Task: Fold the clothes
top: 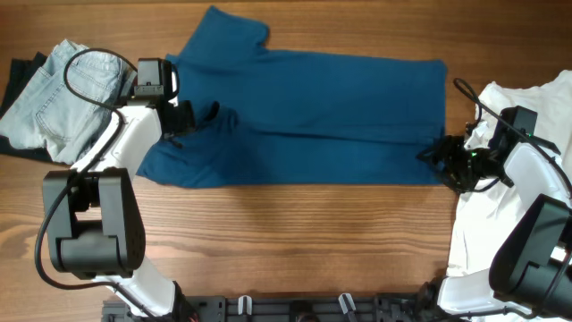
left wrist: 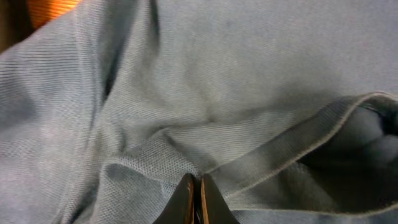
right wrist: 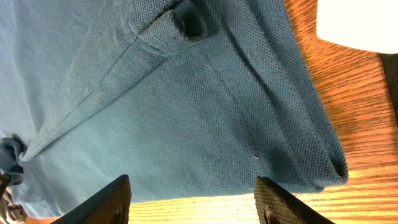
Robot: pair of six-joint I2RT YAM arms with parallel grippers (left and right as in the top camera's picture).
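A blue polo shirt (top: 304, 112) lies spread flat across the middle of the wooden table, folded lengthwise. My left gripper (top: 189, 121) is at the shirt's left end, shut on a pinch of the blue fabric (left wrist: 196, 180). My right gripper (top: 440, 154) is at the shirt's lower right corner, open, its two fingers (right wrist: 193, 199) straddling the hem edge above the wood. The shirt fills most of the right wrist view (right wrist: 168, 93).
Light denim jeans (top: 67, 94) lie piled over a dark garment (top: 20, 76) at the far left. White cloth (top: 500, 224) lies along the right edge under the right arm. Bare wood (top: 295, 233) lies in front of the shirt.
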